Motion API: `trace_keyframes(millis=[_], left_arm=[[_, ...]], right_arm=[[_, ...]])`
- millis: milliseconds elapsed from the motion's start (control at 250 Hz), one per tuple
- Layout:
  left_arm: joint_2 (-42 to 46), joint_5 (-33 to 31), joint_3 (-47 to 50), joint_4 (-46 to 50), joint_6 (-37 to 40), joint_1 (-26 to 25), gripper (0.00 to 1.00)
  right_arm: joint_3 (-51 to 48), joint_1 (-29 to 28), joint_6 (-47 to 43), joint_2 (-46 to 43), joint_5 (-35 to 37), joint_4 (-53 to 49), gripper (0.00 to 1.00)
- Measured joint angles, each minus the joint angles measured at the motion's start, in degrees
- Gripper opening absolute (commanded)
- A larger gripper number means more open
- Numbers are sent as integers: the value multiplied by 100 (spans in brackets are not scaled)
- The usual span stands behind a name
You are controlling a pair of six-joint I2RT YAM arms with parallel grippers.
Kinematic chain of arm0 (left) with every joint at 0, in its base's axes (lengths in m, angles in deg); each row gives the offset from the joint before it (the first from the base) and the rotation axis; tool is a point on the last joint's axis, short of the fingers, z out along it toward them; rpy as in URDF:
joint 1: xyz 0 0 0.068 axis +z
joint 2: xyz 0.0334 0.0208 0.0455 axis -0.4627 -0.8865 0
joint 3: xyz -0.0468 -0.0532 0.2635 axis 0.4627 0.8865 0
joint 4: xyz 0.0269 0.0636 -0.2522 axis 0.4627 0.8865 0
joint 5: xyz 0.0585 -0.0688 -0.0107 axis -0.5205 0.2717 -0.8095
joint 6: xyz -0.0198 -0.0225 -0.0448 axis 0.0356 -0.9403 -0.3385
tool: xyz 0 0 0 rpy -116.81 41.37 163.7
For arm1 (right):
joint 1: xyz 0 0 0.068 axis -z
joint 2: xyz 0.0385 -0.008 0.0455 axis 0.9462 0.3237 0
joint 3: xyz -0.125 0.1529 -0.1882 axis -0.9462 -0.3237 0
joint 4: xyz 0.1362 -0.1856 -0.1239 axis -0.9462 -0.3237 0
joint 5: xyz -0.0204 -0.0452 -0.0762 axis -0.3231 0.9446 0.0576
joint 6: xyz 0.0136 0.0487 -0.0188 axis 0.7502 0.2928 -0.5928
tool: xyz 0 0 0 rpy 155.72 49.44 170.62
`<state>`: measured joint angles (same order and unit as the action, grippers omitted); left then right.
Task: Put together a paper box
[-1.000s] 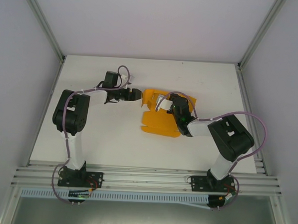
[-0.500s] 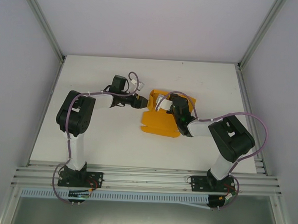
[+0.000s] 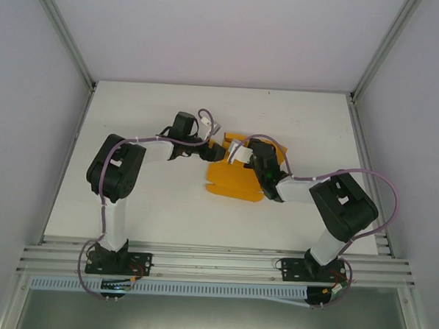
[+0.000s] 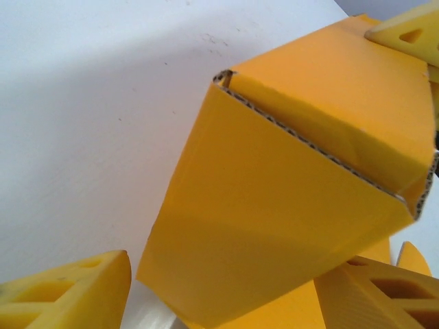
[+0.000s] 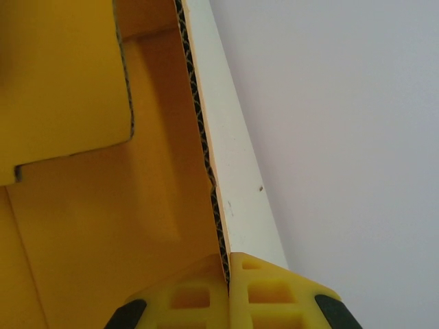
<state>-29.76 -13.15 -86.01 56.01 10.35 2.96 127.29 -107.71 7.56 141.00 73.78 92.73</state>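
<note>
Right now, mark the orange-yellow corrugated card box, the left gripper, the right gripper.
orange-yellow corrugated card box (image 3: 233, 181), top view, flat near panel.
left gripper (image 4: 230, 288), left wrist view, midway between its spread fingers.
right gripper (image 5: 228, 271), right wrist view, where fingers pinch the box wall.

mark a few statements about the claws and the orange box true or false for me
1. The right claw is shut on a wall edge of the paper box. True.
2. The left claw is shut. False: its fingers stand wide apart at the box's left side.
3. The paper box lies as one flat sheet. False: some panels are folded up.
4. The box rests on the white table between the two arms. True.
</note>
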Motion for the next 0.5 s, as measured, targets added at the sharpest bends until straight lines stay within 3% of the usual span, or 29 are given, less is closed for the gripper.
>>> trace_keyframes(millis=[284,500], left_arm=[[-24,-664,-7,-275,-24,-286,70],[-24,-905,208,-686,-155,-304,57]], right_arm=[[96,-98,216,-2,256,-212,0],[98,-138,306,0,275,-260,0]])
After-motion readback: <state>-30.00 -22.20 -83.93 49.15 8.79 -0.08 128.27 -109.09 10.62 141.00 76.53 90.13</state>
